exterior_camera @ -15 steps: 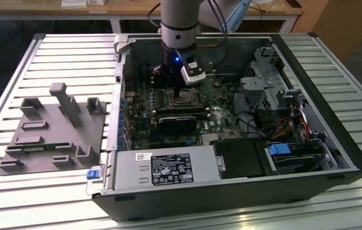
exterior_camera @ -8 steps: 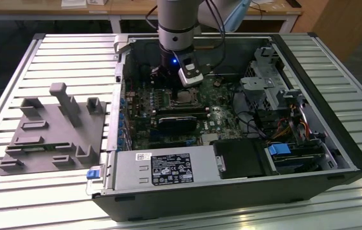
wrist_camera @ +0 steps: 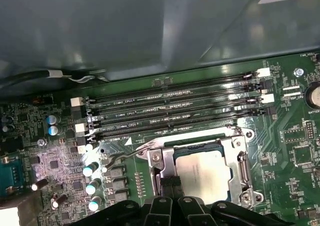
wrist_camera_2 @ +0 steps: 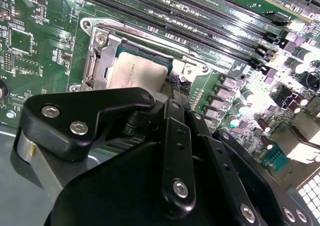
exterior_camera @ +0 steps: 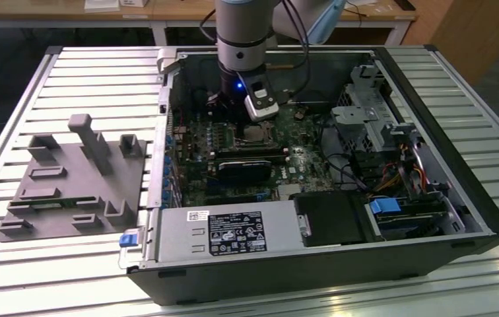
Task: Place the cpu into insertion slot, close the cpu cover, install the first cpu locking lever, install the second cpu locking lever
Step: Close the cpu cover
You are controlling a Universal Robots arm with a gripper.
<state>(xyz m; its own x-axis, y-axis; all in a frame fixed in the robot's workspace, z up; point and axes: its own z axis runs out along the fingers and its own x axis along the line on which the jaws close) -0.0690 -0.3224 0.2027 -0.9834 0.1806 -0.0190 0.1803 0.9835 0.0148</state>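
— At the slot's edge, how is the gripper [wrist_camera: 170, 182] seen?
— Its fingers [wrist_camera: 166, 186] are pressed together, with nothing pinched between them. The tips are set at the rim of the cover [wrist_camera: 243, 162], just beside the cpu [wrist_camera: 202, 172].
— Where is the cpu found?
— It is seated in the slot [exterior_camera: 249, 137], and the cover is laid flat around it, the grey top framed by the window.
— What is placed around, and what is blocked?
— A wire lever [wrist_camera: 120, 158] is seen jutting past the slot's corner toward some capacitors [wrist_camera: 91, 187]. Memory slots [wrist_camera: 175, 111] are ranged just beyond. Part of the slot is hidden in both wrist views by the gripper's black links. In the exterior view a black card [exterior_camera: 247, 166] is mounted near the slot, a power supply [exterior_camera: 232, 231] is fitted along the case [exterior_camera: 320, 271], and a grey fixture [exterior_camera: 73, 178] is laid on the table [exterior_camera: 99, 72], at the exterior view's left.
— How is the arm [exterior_camera: 245, 39] held?
— It is held upright, wrist pointed down into the open case.
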